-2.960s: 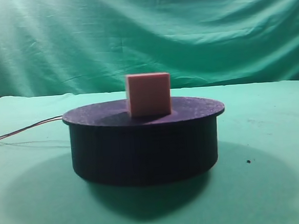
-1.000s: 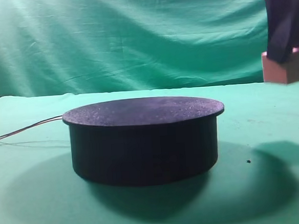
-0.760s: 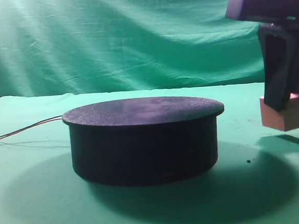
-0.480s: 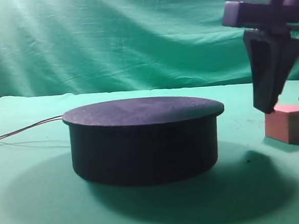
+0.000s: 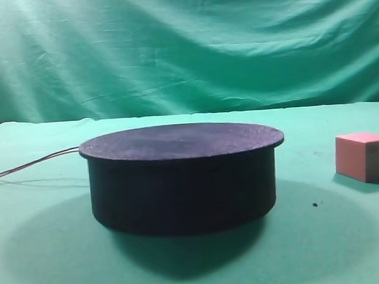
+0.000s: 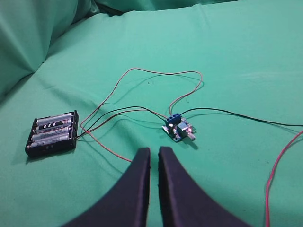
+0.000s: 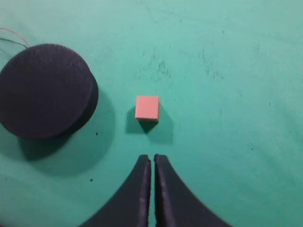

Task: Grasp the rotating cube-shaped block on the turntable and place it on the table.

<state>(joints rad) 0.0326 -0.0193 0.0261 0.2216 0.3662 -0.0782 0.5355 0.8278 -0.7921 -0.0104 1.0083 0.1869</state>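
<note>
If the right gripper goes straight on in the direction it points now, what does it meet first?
Probably the cube-shaped block: it lies on the table just ahead of the shut right gripper, though height is unclear; it might pass above.

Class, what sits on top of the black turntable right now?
Nothing: the turntable top is bare. The cube-shaped block rests on the table beside it. Under the drum is hidden.

The turntable [image 5: 183,175] stood in the middle of the bench [image 5: 49,269], nothing on top of it. The cube-shaped block [image 5: 366,156] sat on the bench to its right, apart from it. Wires [image 5: 28,166] ran off the turntable's left side. Elsewhere on the bench, a battery holder [image 6: 52,133] lay left of a small circuit board [image 6: 178,129], wires joining them.
</note>
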